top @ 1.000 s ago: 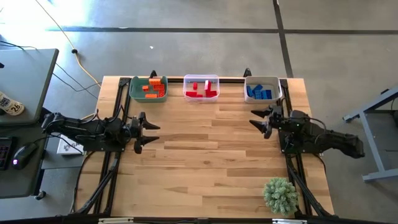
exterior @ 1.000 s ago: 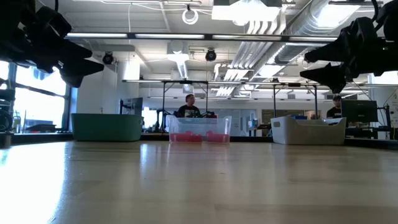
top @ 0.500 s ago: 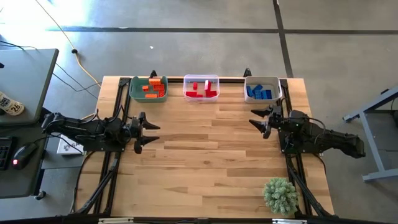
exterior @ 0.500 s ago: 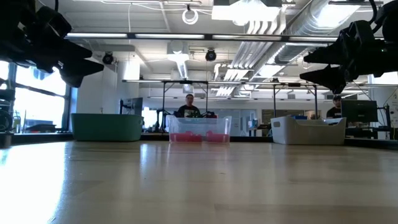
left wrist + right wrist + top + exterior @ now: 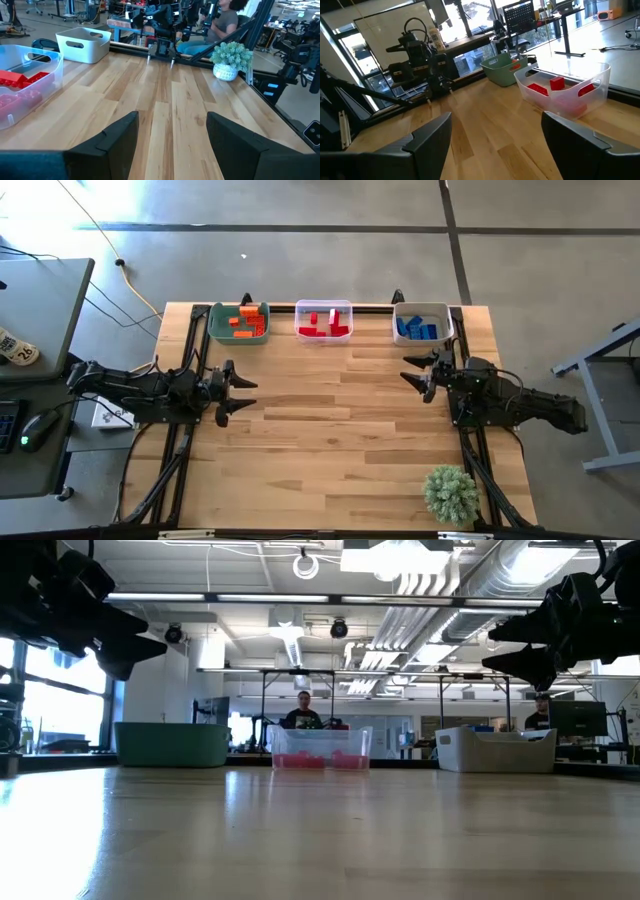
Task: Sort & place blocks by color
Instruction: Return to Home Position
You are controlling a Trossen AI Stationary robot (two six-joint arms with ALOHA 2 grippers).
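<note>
My left jaws and right jaws hang open, empty. The orange blocks (image 5: 247, 326) lie in the green bin (image 5: 213, 326) near the left jaws, red blocks (image 5: 318, 330) in the clear bin (image 5: 323, 304), blue blocks (image 5: 418, 331) in the white bin (image 5: 422, 307) beside the right.

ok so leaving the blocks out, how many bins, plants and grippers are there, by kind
bins: 3 (green bin, clear bin, white bin)
plant: 1
grippers: 2 (left gripper, right gripper, both open)
total: 6
</note>
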